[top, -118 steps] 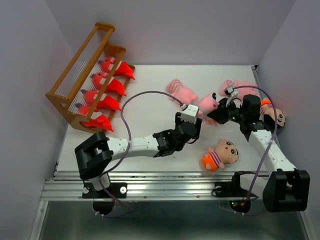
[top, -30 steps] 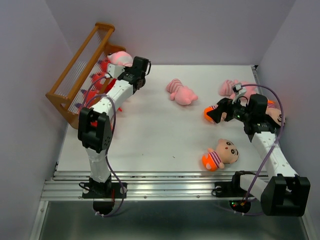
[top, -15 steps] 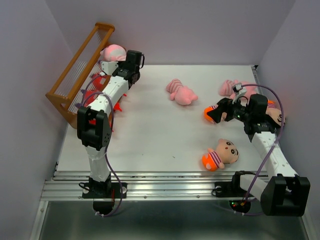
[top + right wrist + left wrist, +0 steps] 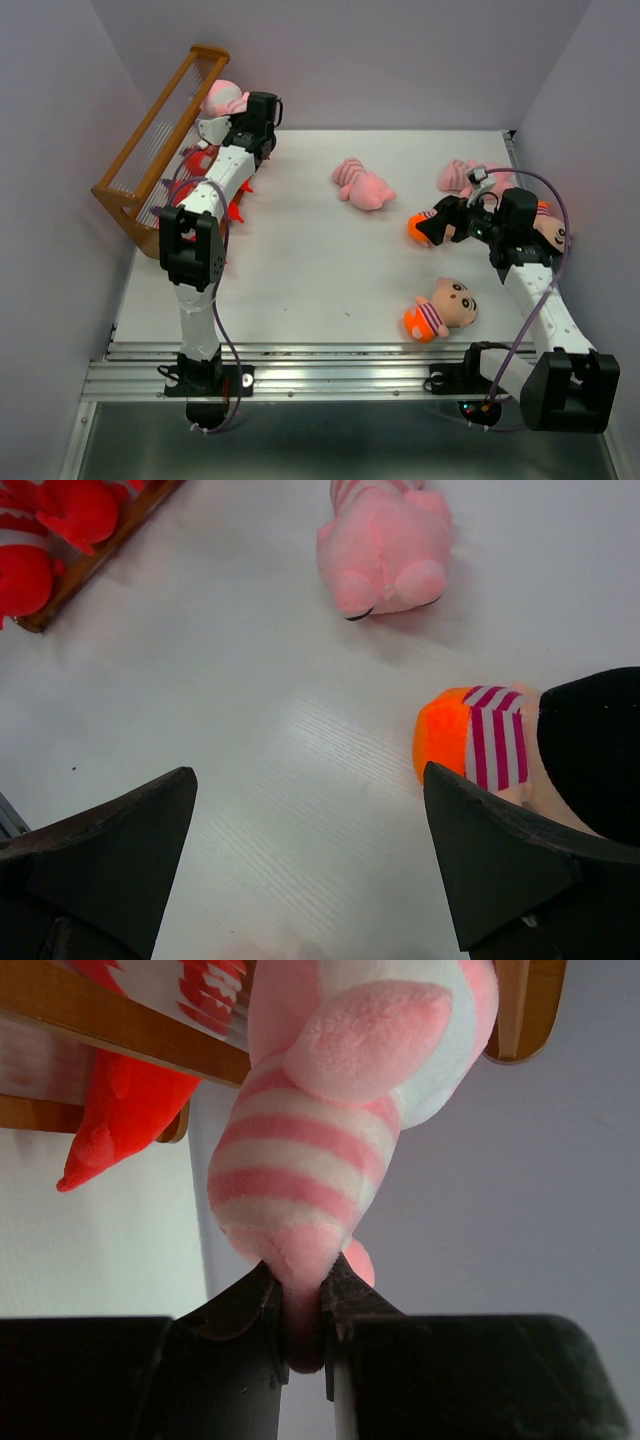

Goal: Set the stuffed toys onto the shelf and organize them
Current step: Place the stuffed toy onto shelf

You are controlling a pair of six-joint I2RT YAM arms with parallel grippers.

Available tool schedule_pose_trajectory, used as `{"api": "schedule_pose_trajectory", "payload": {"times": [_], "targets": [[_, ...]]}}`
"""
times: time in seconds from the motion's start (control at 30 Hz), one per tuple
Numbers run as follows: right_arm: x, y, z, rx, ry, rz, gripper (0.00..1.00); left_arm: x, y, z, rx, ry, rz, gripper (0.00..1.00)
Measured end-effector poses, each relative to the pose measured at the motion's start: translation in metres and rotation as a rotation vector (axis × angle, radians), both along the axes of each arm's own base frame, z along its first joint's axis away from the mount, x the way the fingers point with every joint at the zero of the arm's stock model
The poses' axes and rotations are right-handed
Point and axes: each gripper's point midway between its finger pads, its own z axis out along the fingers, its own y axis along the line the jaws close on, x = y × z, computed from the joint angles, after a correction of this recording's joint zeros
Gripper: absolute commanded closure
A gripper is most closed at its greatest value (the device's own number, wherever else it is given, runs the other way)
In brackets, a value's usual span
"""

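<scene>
My left gripper (image 4: pixel 237 111) is shut on a pink striped pig (image 4: pixel 221 97), pinching a small part at its lower end (image 4: pixel 298 1305). The pig (image 4: pixel 320 1130) hangs against the upper bars at the far end of the brown wooden shelf (image 4: pixel 140 165). Red toothy monsters (image 4: pixel 203 160) sit along the shelf's lowest tier. My right gripper (image 4: pixel 438 226) stands open and empty (image 4: pixel 308 776) well above the table, beside a boy doll's orange bottom (image 4: pixel 445 742). A second pig (image 4: pixel 363 185) lies mid-table and a third (image 4: pixel 458 176) at the far right.
Another boy doll (image 4: pixel 441 307) lies near the front right, and one more (image 4: pixel 551 231) is partly hidden behind my right arm. Purple walls close in both sides and the back. The shelf's wooden rail (image 4: pixel 120 1045) and a red monster (image 4: pixel 118 1110) are close to my left wrist.
My left arm has carried the pig farther up and back along the shelf to its far end. The right arm and the toys on the table have not moved.
</scene>
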Motion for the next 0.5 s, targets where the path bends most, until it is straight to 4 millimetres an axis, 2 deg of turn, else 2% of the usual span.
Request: {"api": "schedule_pose_trajectory", "payload": {"times": [0.5], "targets": [[0.0,0.0,0.0,0.0,0.0,0.0,0.0,0.013,0.017,0.001,-0.022,-0.069,0.075,1.0]]}}
